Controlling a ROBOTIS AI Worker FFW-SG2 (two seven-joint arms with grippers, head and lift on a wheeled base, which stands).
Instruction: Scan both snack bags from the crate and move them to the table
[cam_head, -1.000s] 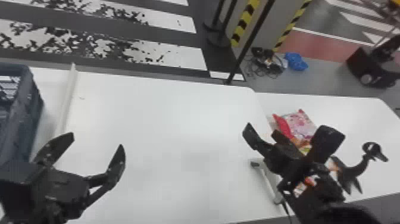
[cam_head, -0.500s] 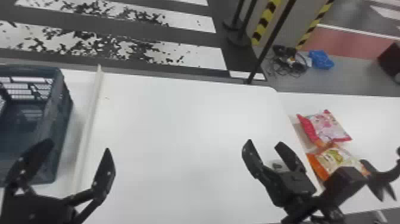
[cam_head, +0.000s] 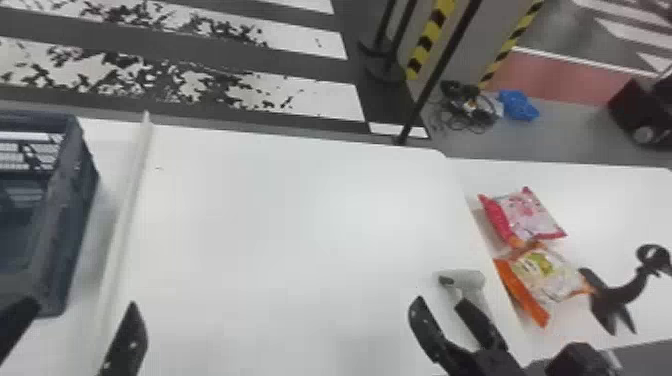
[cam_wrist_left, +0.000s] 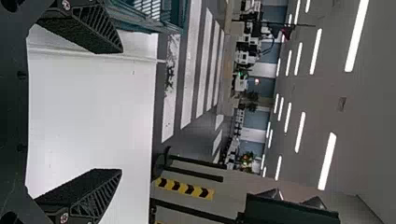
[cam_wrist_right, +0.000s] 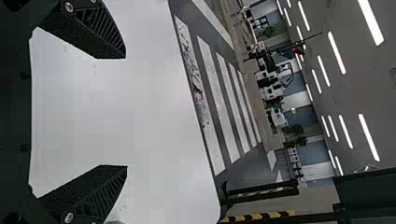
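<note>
My right pincer (cam_head: 439, 301) over white bench (cam_head: 280, 225), released, fingers apart with nothing between. Orange snack bag (cam_head: 542, 272) lies flat to its right, on adjoining bench (cam_head: 610, 205); pink snack bag (cam_head: 532, 217) just beyond orange one, ends meeting. Grey scanner (cam_head: 470, 280) just beside right pincer's fingertips. My left pincer (cam_head: 85, 302) also released, empty, near crate (cam_head: 75, 215), well apart from both bags.
</note>
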